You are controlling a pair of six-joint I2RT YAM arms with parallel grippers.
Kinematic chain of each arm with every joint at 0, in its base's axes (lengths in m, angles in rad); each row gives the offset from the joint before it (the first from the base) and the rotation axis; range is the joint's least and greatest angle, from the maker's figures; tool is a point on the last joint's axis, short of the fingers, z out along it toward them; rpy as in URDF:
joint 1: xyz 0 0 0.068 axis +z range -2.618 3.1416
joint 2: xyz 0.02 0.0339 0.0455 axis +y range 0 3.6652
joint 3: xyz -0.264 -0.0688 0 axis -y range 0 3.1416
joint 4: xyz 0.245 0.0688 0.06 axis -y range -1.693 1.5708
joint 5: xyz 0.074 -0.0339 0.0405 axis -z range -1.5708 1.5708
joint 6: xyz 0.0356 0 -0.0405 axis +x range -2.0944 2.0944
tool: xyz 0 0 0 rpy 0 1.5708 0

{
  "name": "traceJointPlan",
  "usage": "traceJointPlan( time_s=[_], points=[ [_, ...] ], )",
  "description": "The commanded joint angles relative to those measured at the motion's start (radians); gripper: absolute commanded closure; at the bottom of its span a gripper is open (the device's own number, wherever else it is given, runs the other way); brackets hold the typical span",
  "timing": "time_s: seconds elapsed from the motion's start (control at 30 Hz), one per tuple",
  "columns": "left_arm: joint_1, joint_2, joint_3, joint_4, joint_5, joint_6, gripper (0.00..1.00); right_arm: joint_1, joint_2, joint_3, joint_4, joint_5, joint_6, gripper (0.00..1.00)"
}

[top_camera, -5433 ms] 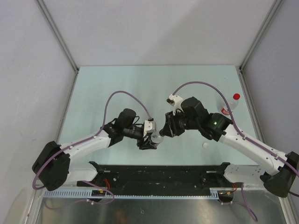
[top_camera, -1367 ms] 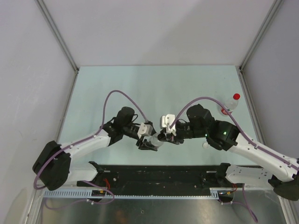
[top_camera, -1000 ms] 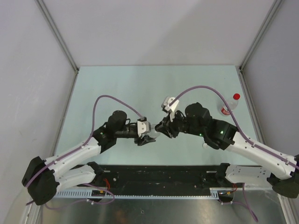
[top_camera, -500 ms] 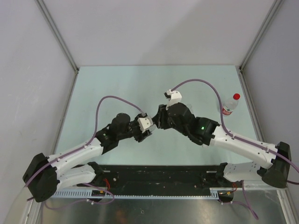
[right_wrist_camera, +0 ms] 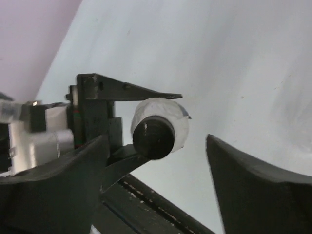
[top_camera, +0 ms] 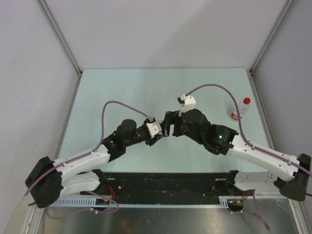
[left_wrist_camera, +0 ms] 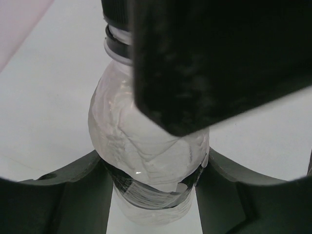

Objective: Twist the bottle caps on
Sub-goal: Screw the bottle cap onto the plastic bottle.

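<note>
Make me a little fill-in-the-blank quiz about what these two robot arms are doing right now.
1. The left gripper is shut on a clear bottle whose cap is ____.
2. The right gripper has its jaws standing ____ around that cap, not pinching it.
3. Near the right edge of the table, a second bottle carries a second cap, coloured ____.

Missing words: black; open; red.

Pale green table (top_camera: 122,92), red-capped bottle (top_camera: 239,112) at right

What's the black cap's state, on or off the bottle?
On. The round black plastic cap covers the neck of the small clear plastic bottle; tightness: cannot tell.
</note>
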Motion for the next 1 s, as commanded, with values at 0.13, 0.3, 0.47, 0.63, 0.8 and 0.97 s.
traceJointPlan(
  time_s=[0.13,0.3,0.47,0.63,0.8,0.97],
  points=[
    [-0.008,0.039,0.051,0.134,0.040,-0.006,0.70,0.003,-0.221,-0.004,0.033,-0.197,-0.255,0.01],
    [-0.005,0.025,0.043,0.135,0.141,-0.007,0.70,0.005,-0.309,-0.003,-0.095,-0.303,-0.409,0.01],
    [0.018,0.018,0.013,0.129,0.384,0.046,0.72,0.006,-0.371,-0.023,-0.177,-0.392,-0.796,0.01],
    [0.117,0.025,0.020,0.026,0.679,0.105,0.67,0.007,-0.405,-0.061,-0.256,-0.580,-1.171,0.01],
    [0.141,0.036,0.041,-0.076,0.759,0.177,0.67,0.005,-0.369,-0.067,-0.259,-0.675,-1.241,0.05],
    [0.140,0.085,0.077,-0.153,0.796,0.213,0.66,0.005,-0.284,-0.067,-0.187,-0.702,-1.259,0.07]
  ],
)
